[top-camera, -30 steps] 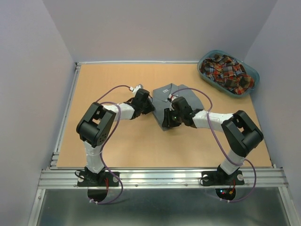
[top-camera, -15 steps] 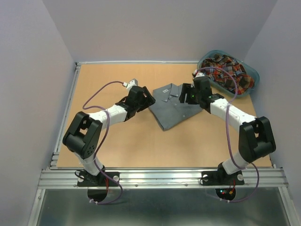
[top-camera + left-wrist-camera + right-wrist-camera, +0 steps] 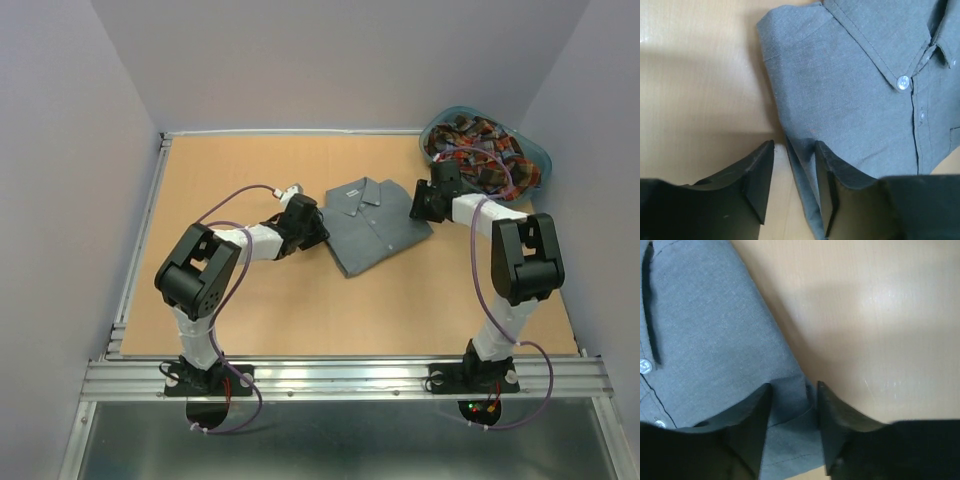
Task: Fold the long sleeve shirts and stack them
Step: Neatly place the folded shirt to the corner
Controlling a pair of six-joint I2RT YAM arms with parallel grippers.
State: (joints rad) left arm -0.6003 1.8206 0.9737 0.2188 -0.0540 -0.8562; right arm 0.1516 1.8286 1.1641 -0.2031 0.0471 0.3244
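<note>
A plain grey long sleeve shirt (image 3: 375,225) lies folded mid-table, collar and buttons up (image 3: 850,90) (image 3: 705,330). My left gripper (image 3: 322,232) sits low at its left edge. In the left wrist view its jaws (image 3: 794,165) stand apart astride the folded hem, with bare table between the left finger and the cloth. My right gripper (image 3: 418,208) is at the shirt's right edge. There its jaws (image 3: 792,405) stand apart with a folded corner of cloth lying between them. A plaid long sleeve shirt (image 3: 480,150) is bunched in the basket.
The teal oval basket (image 3: 541,170) stands at the back right corner, just behind my right arm. A raised metal rail (image 3: 150,230) runs along the table's left side. Purple cables loop over both arms.
My right gripper swung from the shirt's near left part to its right edge. The left gripper stayed by the left edge. Both sets of jaws opened wide, then narrowed.
</note>
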